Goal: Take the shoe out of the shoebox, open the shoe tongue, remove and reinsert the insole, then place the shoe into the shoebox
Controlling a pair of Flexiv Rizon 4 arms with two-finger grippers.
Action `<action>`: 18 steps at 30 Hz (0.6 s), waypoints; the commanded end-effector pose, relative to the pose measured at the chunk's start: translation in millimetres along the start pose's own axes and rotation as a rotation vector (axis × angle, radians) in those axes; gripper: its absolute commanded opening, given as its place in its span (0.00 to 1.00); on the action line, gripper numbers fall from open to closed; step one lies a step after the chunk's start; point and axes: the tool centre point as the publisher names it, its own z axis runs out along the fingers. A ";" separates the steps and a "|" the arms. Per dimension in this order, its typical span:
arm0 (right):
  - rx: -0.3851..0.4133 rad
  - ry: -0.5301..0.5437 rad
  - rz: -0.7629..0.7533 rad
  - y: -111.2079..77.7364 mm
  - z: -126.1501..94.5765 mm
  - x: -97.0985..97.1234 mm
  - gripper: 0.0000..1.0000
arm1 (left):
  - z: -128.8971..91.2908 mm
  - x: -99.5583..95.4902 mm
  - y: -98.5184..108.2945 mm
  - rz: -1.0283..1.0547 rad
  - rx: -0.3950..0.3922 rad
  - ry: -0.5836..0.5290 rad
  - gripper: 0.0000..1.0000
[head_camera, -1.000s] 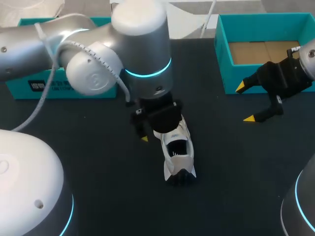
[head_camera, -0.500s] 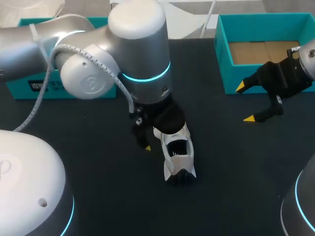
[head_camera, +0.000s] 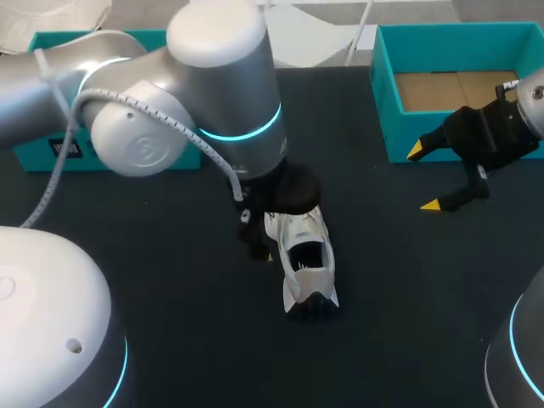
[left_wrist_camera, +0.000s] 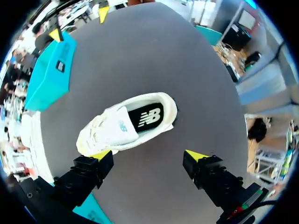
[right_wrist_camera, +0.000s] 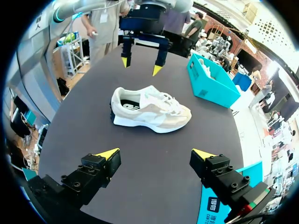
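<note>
Sneaker (head_camera: 306,263) out of shoebox (head_camera: 384,102), upright on counter (head_camera: 170,255). Your left jaws hang spread over its toe end. Right jaws spread, empty, near shoebox. Step in hand, likely: opening tongue. Next: lower left, pinch tongue, pull clear.

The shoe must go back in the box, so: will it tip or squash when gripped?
Probably steady: the shoe sits upright on a broad flat sole. Its fabric upper looks soft, so the sides may cave under the left gripper. Likely light, being mostly fabric.
</note>
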 end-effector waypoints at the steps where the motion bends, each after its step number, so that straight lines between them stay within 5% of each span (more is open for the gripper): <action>1: 0.003 0.001 0.000 0.3 1.3 -0.6 1.00 | 8.9 17.6 -15.2 -0.409 -0.011 -0.007 1.00; 10: 0.003 0.001 0.000 0.3 1.3 -0.6 1.00 | 26.8 52.2 -60.7 -0.413 -0.031 -0.013 1.00; 18: 0.003 0.001 0.000 0.3 1.3 -0.6 1.00 | 58.6 42.1 -77.5 -0.451 -0.014 0.036 1.00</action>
